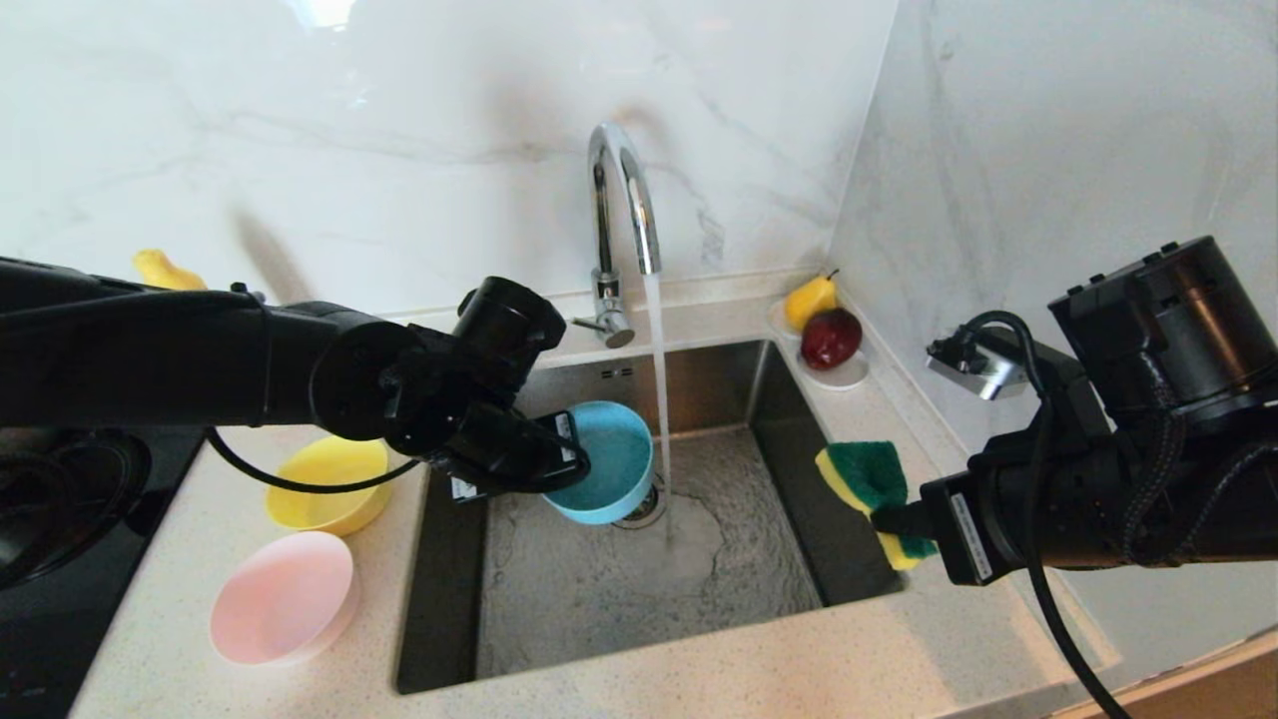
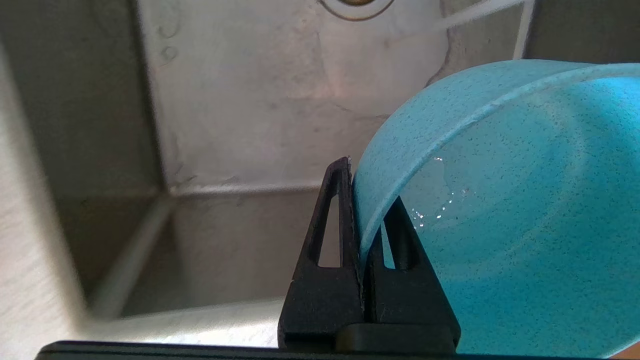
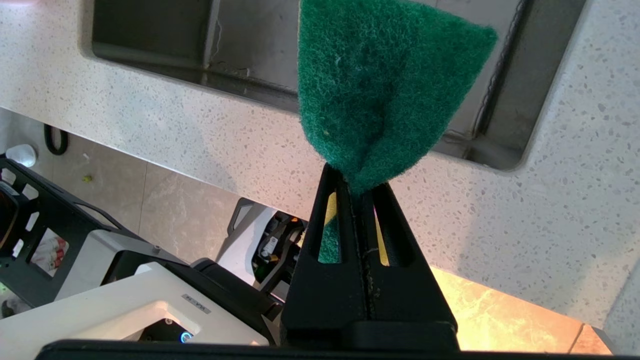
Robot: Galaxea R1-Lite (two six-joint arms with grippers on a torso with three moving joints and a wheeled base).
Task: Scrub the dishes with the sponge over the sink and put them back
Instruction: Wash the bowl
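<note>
My left gripper (image 1: pixel 571 461) (image 2: pixel 367 200) is shut on the rim of the teal-blue bowl (image 1: pixel 604 461) (image 2: pixel 505 210), holding it tilted above the sink (image 1: pixel 559 599) (image 2: pixel 240 100), close to the running water. My right gripper (image 1: pixel 889 519) (image 3: pixel 357 182) is shut on the sponge (image 1: pixel 867 479) (image 3: pixel 380 85), pinching it so the green face folds, over the sink's right rim. The yellow bowl (image 1: pixel 329 484) and the pale pink bowl (image 1: pixel 285 597) stand on the counter left of the sink.
The chrome faucet (image 1: pixel 621 215) runs a stream (image 1: pixel 659 399) down beside the drain (image 1: pixel 644 509). A white saucer (image 1: pixel 849 374) with a red fruit and a yellow pear sits at the back right corner. A black hob (image 1: pixel 60 539) lies at the far left.
</note>
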